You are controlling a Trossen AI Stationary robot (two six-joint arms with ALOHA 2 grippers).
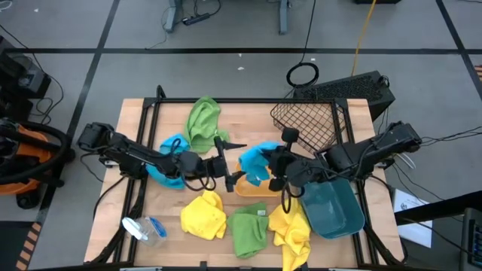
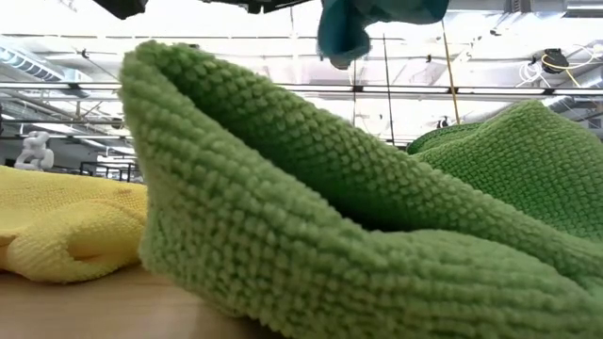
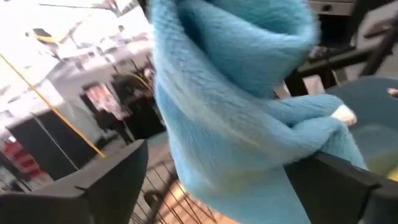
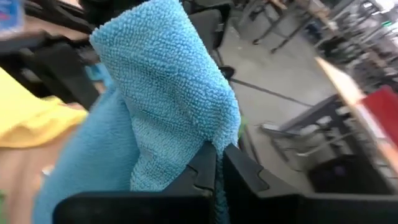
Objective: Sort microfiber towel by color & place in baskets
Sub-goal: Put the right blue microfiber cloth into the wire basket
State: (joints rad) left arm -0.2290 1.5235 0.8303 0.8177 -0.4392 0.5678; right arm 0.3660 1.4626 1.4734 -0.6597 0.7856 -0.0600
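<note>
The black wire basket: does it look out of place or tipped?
Yes. The black wire basket at the table's far right edge appears tilted, not sitting flat like the teal bin. A clear plastic item with blue also lies among the towels at the near left.

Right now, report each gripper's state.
Left gripper: open, fingers either side of the fluffy blue microfiber towel.
Right gripper: shut on that blue towel.
</note>
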